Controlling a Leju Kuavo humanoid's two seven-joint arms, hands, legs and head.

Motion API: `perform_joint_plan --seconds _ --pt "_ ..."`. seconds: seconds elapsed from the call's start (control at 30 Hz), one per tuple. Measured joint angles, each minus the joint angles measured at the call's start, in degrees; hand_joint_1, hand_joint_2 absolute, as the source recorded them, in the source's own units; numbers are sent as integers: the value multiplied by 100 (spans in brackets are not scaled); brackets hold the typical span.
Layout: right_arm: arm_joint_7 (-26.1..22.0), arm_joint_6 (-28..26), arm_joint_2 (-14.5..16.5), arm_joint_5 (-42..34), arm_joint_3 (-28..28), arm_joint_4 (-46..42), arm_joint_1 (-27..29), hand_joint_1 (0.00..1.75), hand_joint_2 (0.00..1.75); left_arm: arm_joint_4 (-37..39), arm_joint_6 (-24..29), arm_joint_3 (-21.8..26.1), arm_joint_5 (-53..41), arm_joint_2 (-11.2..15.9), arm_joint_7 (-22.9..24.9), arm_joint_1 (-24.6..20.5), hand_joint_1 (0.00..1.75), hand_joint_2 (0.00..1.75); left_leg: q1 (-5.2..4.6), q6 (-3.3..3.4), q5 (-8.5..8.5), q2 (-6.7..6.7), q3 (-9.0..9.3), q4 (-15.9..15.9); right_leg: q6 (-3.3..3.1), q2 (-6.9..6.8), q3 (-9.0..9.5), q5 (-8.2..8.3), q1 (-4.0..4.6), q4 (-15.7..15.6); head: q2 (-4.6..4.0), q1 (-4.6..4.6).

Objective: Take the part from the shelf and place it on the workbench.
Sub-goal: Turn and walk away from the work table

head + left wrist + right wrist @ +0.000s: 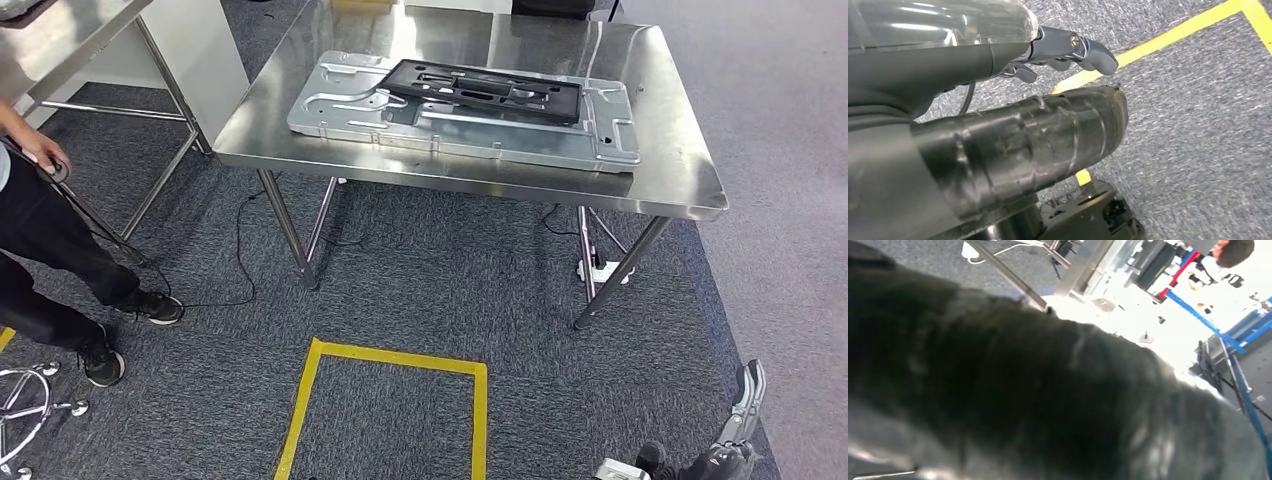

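A black flat part [485, 90] with cut-outs lies on a large silver pressed-metal plate [340, 110], which rests on the steel workbench [665, 190] ahead of me. My right hand [738, 425] hangs low at the bottom right, far below the bench, with a finger stretched out and nothing in it. In the right wrist view the right hand [1023, 390] is a dark blur close to the lens. My left hand [1013, 145] hangs over the grey carpet, its fingers [1075, 47] apart from the taped thumb, holding nothing.
A person [40, 250] in dark clothes stands at the left beside a second steel table [60, 40]. A stool base [25, 400] sits at the lower left. A yellow tape square [390, 355] marks the carpet. A power strip [600, 270] and cables lie under the bench.
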Motion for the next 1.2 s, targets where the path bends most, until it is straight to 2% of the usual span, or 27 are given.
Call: perform_joint_plan --seconds 0.03,0.07,0.1,0.13,0.2,0.27,0.33,0.37,0.43,0.5,0.53,0.57,0.6,0.67,0.7,0.73,0.77,0.83,0.93,1.0,1.03,1.07,1.13,1.17,1.2 --pt "11 10 0 -26 -2 21 1 0 0 0 2 1 1 1 0 4 0 0 -5 1 4 14 -22 19 9 0 -70 -31 -1 190 0 0" --pt "26 20 0 -59 -4 44 1 0 0 0 2 2 3 1 0 6 0 0 -7 -1 1 28 -40 42 11 -2 -37 50 -2 169 0 0" --pt "42 30 0 -90 -8 67 0 0 0 0 2 3 6 1 -1 5 0 0 -7 -9 -6 43 -49 69 6 -10 105 220 -2 -79 0 0" --pt "54 43 0 -120 -13 90 -2 0 0 0 3 4 11 1 -1 4 0 0 -7 -24 -20 55 -54 96 -8 -42 306 412 0 -459 0 1" --pt "69 91 1 -196 -26 136 -18 0 0 0 7 9 27 1 0 4 0 0 -34 -74 -54 84 -74 150 -58 -137 615 611 32 -1096 0 -3" --pt "86 183 2 -316 -61 191 -33 0 0 0 15 19 41 1 1 5 0 0 -56 -127 -68 131 -97 176 -118 -159 664 608 65 -1273 0 -10" --pt "96 331 5 -463 -137 270 -41 0 0 0 21 26 46 1 2 -2 0 0 -47 -180 -92 162 -106 196 -185 -100 644 638 53 -1300 0 -12" --pt "91 429 13 -535 -197 326 -55 0 0 0 22 28 49 1 3 -3 0 0 -40 -211 -162 136 -136 271 -223 -74 639 658 43 -1318 0 -13" --pt "56 653 62 -657 -358 480 -108 0 0 0 23 37 55 1 5 2 0 0 -18 -268 -486 29 -348 753 -284 -30 619 695 25 -1343 0 -14" --pt "7 890 138 -752 -587 671 -162 0 0 0 24 54 57 1 9 16 0 0 -3 -297 -835 -34 -683 1500 -305 23 590 707 29 -1337 0 -14" --pt "-14 1016 176 -789 -716 764 -181 0 0 0 24 63 57 1 13 24 0 0 2 -301 -892 -43 -792 1744 -307 52 582 709 31 -1329 0 -14" --pt "-33 1141 216 -811 -859 858 -204 0 0 0 24 73 57 2 15 30 0 0 5 -299 -829 -46 -804 1778 -307 87 578 709 33 -1319 0 -14" --pt "-49 1260 263 -827 -1003 948 -235 0 0 0 24 82 56 2 18 34 0 0 6 -287 -662 -55 -712 1586 -306 130 579 708 33 -1308 0 -14" --pt "-66 1427 364 -855 -1273 1101 -305 0 0 0 24 104 56 4 19 38 0 0 7 -242 -259 -178 -361 835 -293 219 578 710 36 -1288 0 -13" --pt "-68 1468 402 -867 -1375 1153 -337 0 0 0 24 114 56 4 18 40 0 0 6 -220 -142 -255 -222 503 -274 264 564 715 40 -1275 0 -13" --pt "-70 1495 435 -875 -1464 1195 -360 0 0 0 24 122 56 5 17 38 0 0 3 -203 -94 -315 -147 306 -246 301 543 729 40 -1269 0 -11" --pt "-72 1515 459 -876 -1534 1228 -375 0 0 0 24 126 56 6 16 35 0 0 -3 -189 -104 -341 -129 236 -212 339 519 747 38 -1270 0 -11" --pt "-74 1542 488 -875 -1617 1269 -384 0 0 0 24 128 56 6 15 23 0 0 -13 -177 -98 -309 -137 229 -167 385 494 774 25 -1284 0 -13" --pt "-74 1551 493 -874 -1632 1275 -383 0 0 0 23 128 56 6 15 22 0 0 -16 -171 -97 -303 -137 233 -157 396 492 780 21 -1292 0 -15" --pt "-75 1566 510 -851 -1696 1285 -384 0 0 0 22 131 55 4 16 26 0 0 12 -121 -50 -253 -120 179 -127 383 487 772 29 -1275 0 -15" --pt "-77 1579 530 -829 -1752 1290 -395 0 0 0 16 133 54 4 12 28 0 0 22 -78 -19 -187 -117 146 -98 311 363 602 30 -1000 0 -10" --pt "-79 1592 552 -802 -1812 1293 -403 0 0 0 3 136 54 3 8 31 0 0 28 -36 10 -99 -119 118 -61 235 174 387 23 -577 0 -7" --pt "-82 1606 586 -763 -1878 1288 -413 0 0 0 -32 140 55 3 -5 34 0 0 11 -1 20 65 -140 118 -9 85 -146 57 -6 170 0 -1" --pt "-83 1605 596 -755 -1887 1276 -405 0 0 0 -48 141 56 3 -9 34 0 0 9 -5 15 122 -144 127 5 61 -101 139 -21 126 0 -1" --pt "-84 1602 603 -752 -1890 1258 -401 0 0 0 -57 141 57 3 -13 32 0 0 9 -15 6 163 -140 137 6 15 79 317 -30 -192 0 -1"
